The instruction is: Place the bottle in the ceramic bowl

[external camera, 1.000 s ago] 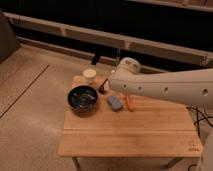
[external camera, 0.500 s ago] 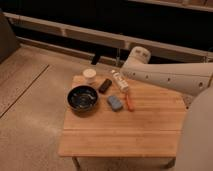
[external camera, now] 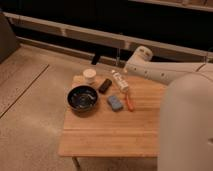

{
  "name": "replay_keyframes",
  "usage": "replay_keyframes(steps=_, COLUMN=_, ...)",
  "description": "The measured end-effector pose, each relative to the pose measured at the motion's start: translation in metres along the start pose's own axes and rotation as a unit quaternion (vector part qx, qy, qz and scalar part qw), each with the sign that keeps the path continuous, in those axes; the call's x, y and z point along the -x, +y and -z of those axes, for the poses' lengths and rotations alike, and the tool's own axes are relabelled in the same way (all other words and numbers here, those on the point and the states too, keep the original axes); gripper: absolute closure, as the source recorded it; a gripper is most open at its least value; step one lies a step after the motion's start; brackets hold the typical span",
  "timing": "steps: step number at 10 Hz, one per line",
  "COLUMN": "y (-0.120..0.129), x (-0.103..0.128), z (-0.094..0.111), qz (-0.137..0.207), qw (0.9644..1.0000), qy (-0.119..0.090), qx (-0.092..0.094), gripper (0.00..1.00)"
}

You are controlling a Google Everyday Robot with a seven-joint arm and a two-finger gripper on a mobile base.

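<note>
Over the far right part of the light wooden surface [external camera: 110, 135], the robot's white arm [external camera: 160, 72] reaches in from the right. Its tool [external camera: 120, 70] hangs above and to the right of the upper end of the small whitish, cream-toned bottle [external camera: 121, 82]. The tool is not clamped on the bottle, but I cannot tell whether it is apart or together, because its end merges with the dark background. The bottle looks slanted, with its upper end toward the back edge and its lower end pointing front-right. It rests on the surface.

The wide, round, dark blue-black glossy ceramic bowl [external camera: 72, 97] stands to the left, near the bottle but apart from it, with a small dark block [external camera: 104, 85] between them. Some pale glints show inside the bowl. A short white round cup [external camera: 90, 75] stands just behind the bowl. A blue oblong pad [external camera: 115, 103] and a thin orange item [external camera: 130, 103] lie in front of the bottle.

As I judge it, the task is in its early part: the tool is not yet at the bottle, and the placing is not yet done. What is left is the reach to the bottle, a sure hold, a lift clear of the dark block, a carry leftward to above the bowl, and a release inside its rim.
</note>
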Motion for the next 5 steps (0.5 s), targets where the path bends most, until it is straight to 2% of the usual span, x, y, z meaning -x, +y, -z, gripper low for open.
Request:
replay_keyframes(steps=1, y=0.015, x=-0.005, z=-0.009, qz=0.022, qw=0.9995, qy=0.01, qx=0.02, gripper=0.35)
replay_keyframes(steps=3, y=0.035, x=-0.009, z=-0.02, qz=0.069, qw=0.9955, qy=0.028, qx=0.059, gripper=0.35)
replay_keyframes(steps=5, y=0.031, x=-0.012, z=-0.028, qz=0.098, qw=0.9913, qy=0.048, qx=0.074, gripper=0.35)
